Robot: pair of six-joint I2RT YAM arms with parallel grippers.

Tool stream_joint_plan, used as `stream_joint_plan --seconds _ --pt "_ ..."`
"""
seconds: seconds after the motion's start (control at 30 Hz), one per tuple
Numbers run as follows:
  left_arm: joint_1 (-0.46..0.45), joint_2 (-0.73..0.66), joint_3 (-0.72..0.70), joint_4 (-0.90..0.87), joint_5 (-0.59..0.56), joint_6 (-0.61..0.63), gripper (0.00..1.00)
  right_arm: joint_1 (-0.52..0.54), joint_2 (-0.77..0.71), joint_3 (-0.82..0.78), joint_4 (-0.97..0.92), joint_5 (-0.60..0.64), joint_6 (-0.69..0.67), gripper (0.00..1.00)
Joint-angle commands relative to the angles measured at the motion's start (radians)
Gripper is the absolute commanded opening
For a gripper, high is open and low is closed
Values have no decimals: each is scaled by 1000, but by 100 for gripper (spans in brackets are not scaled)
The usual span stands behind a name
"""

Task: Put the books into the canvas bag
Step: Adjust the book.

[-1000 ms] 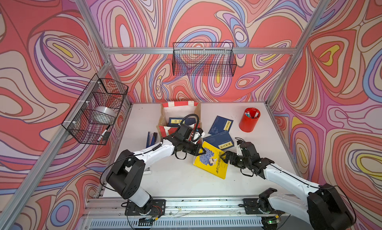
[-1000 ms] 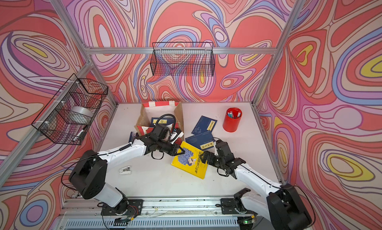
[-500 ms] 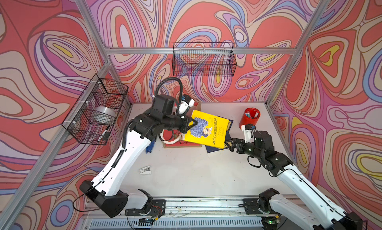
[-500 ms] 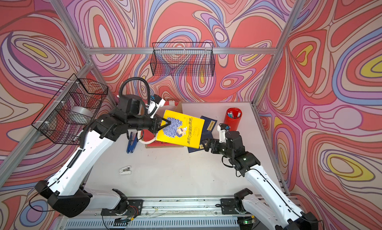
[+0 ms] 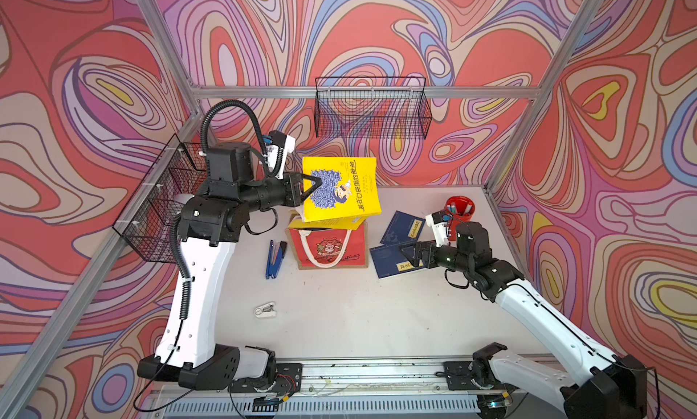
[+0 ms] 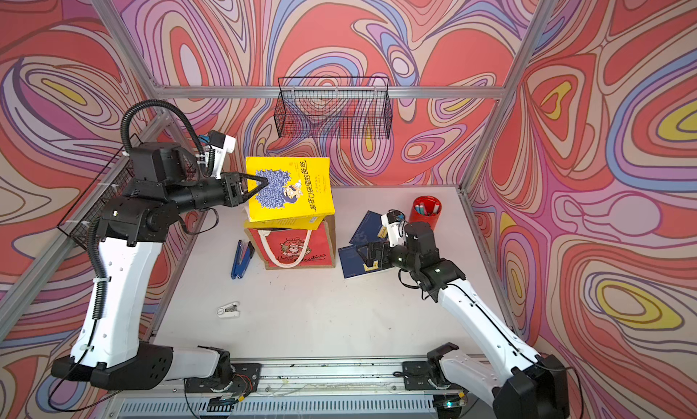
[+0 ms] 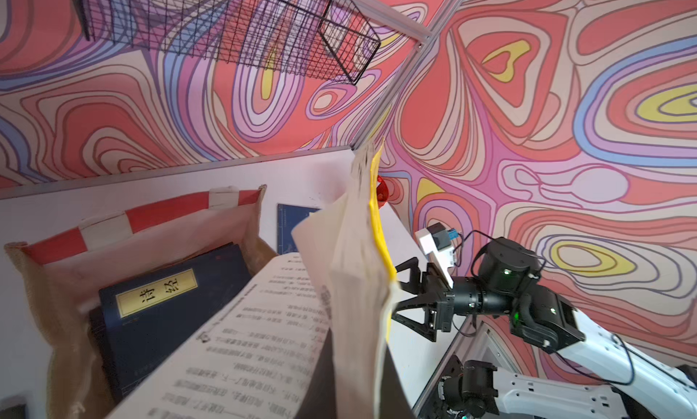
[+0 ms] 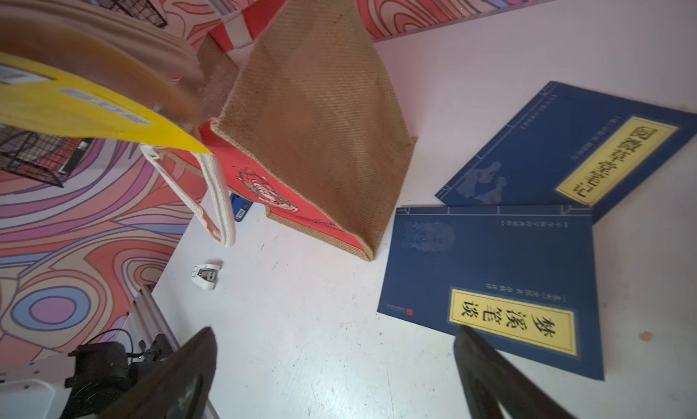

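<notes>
- Left claw (image 5: 320, 182): clamped on yellow book (image 5: 347, 187), over bag (image 5: 333, 247).
- Under it we count one navy book (image 7: 166, 304) bagged.
- Right claw (image 5: 406, 255): spread wide, empty; two navy books (image 8: 490, 270) beneath, unpacked.

So I'm counting three navy books (image 5: 384, 264) (image 5: 401, 226) (image 7: 166, 311) (one's sitting in the bag), one yellow book (image 5: 341, 189), one canvas bag (image 5: 356, 243), one red pen cup (image 5: 462, 219), one blue stapler (image 5: 273, 259), one little white clip thing (image 5: 265, 310), two wire baskets (image 5: 371, 112) (image 5: 162, 206) and two robot arms (image 5: 200, 277) (image 5: 547, 323).
</notes>
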Motion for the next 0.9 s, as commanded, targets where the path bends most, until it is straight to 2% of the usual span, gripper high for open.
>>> stream_joint_plan --seconds 0.0,0.1,0.2,0.23,0.33,0.53,0.57,0.8,0.87 --pt "11 0 45 59 115 -11 0 -1 1 36 136 -223 19 98" --pt "16 6 67 45 151 -10 0 -2 34 94 207 -350 116 99" --pt "16 -2 48 108 255 -47 0 -11 78 112 446 -491 361 98" --pt "17 -7 38 121 285 -50 0 -11 95 113 550 -531 462 98" --pt "16 -35 -3 124 282 -35 0 -11 137 81 900 -580 751 98" --pt "17 -67 -121 185 379 -71 0 -11 338 74 1712 -542 1329 98" --pt "17 -71 -123 151 376 -44 0 -11 363 91 1773 -527 1374 98" --pt "16 -101 -166 66 338 40 0 -8 365 106 1769 -559 1393 98" --pt "16 -101 -149 28 268 66 0 -9 332 80 1655 -584 1324 99"
